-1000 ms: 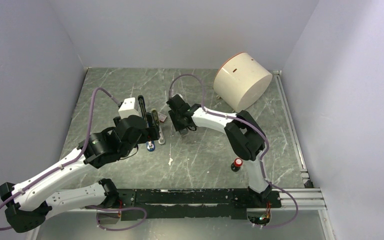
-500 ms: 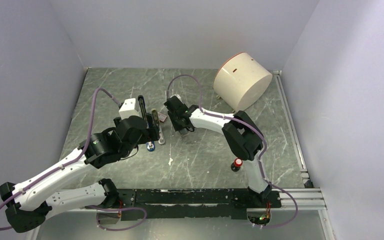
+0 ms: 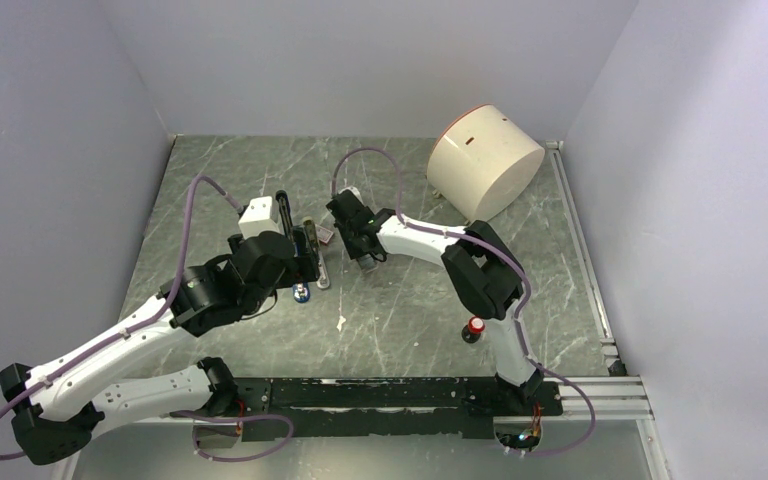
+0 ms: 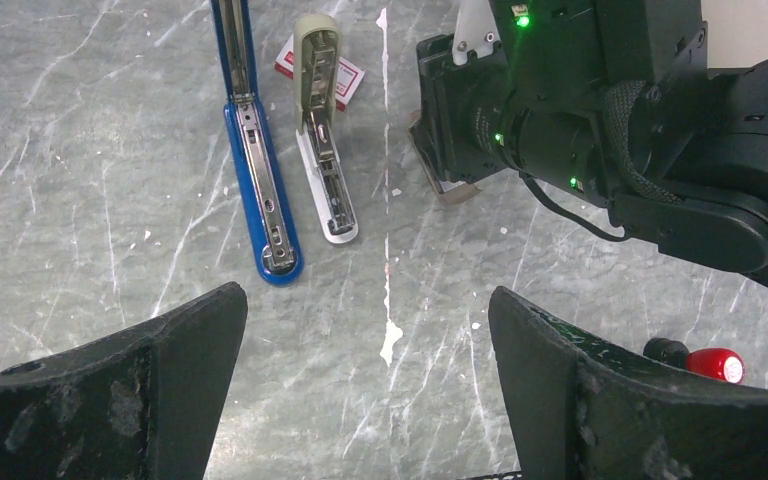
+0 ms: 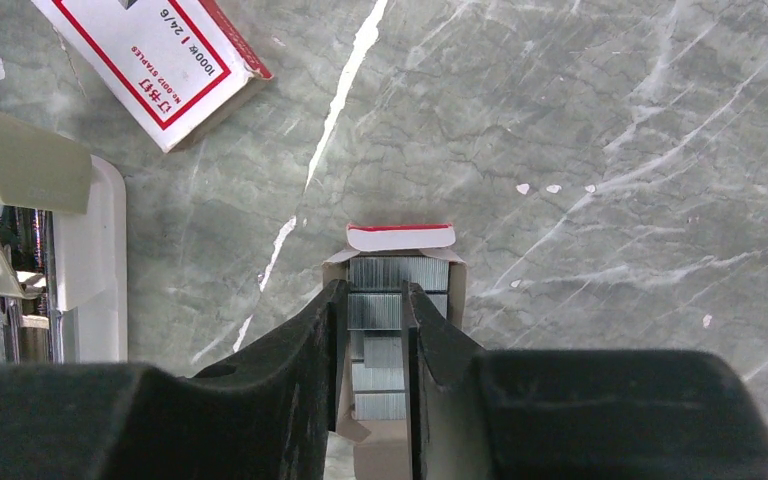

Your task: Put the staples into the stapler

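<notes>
The blue stapler lies open on the table, silver channel up; in the top view its blue tip shows by my left arm. The red-and-white staples box sleeve lies apart from its tray, which holds grey staples. My right gripper points down into that tray, jaws closed narrowly on a strip of staples; it shows in the top view. My left gripper is wide open and empty, hovering over bare table just near of the stapler.
A beige-and-white stapler-like bar lies beside the blue stapler, its far end over the box sleeve. A red-capped black knob stands near the right arm. A round cream container lies at the back right.
My right gripper has shifted slightly left and away over the staple tray. The left arm, stapler and box have not moved.
</notes>
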Robot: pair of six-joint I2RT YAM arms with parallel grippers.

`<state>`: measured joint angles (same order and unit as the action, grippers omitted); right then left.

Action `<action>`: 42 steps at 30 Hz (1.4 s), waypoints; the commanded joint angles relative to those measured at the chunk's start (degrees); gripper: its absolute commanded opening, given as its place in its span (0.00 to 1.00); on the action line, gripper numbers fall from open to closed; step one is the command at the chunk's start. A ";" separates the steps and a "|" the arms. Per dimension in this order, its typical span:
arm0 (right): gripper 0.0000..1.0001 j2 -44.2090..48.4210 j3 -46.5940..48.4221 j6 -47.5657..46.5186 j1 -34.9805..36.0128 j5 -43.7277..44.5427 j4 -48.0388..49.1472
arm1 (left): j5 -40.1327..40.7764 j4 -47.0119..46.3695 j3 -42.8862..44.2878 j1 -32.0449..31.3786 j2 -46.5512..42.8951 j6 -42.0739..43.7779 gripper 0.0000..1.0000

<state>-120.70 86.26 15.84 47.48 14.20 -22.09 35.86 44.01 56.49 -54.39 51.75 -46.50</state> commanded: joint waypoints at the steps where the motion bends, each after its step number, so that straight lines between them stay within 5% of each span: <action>1: 0.27 0.66 0.01 0.45 0.06 0.39 0.59 | 0.62 -0.24 -0.66 -0.23 -0.29 -0.50 0.95; 21: 0.27 10.80 -9.71 0.90 0.47 -4.47 0.29 | 0.79 -0.24 -0.42 -0.25 -0.75 -0.31 0.95; 42: 0.33 12.86 -17.90 1.41 10.63 -6.57 -0.28 | 1.43 0.62 0.02 -0.23 -2.03 -0.76 0.95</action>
<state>-108.07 68.86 17.32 57.98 7.97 -22.41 35.92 44.05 56.38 -54.39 50.30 -46.61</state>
